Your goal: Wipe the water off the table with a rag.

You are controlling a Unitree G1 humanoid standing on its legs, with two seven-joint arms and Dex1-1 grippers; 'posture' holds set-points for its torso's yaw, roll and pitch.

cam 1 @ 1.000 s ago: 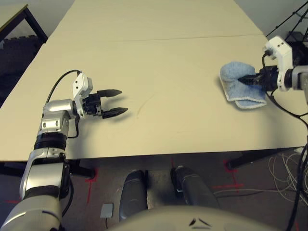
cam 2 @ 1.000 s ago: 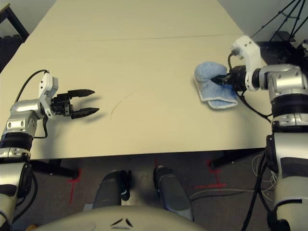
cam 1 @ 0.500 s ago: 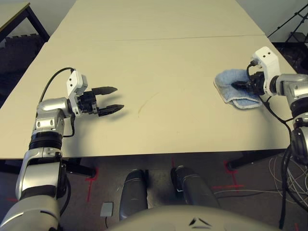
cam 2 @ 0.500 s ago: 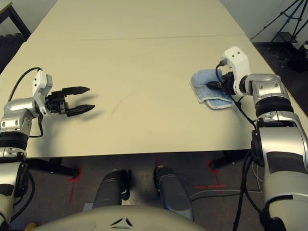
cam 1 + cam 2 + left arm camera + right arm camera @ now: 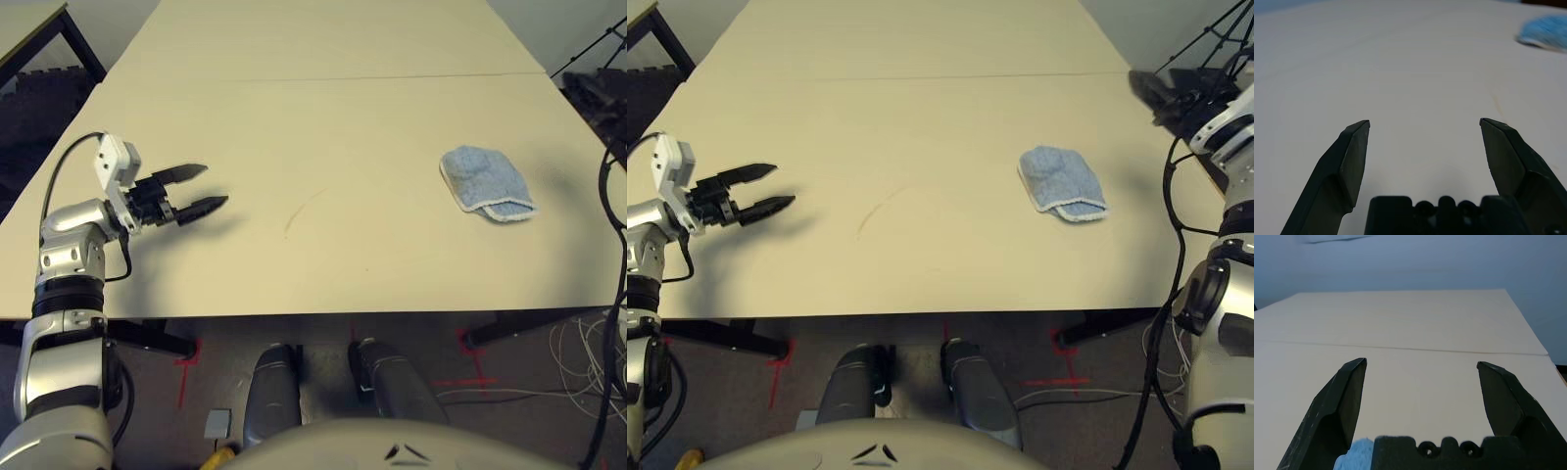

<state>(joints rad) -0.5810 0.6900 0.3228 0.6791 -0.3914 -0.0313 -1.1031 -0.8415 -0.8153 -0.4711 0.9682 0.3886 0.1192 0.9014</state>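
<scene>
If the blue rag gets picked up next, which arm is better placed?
Probably the right: its open gripper is just past the rag, while the left gripper is across the table.

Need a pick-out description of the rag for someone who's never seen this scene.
Start from the large pale beige table with a thin seam line across it. On its near section, toward the robot's right side, lies the rag, partly folded. It is light blue and fluffy with a white stitched border, unlike the thin brownish streak to its left.
</scene>
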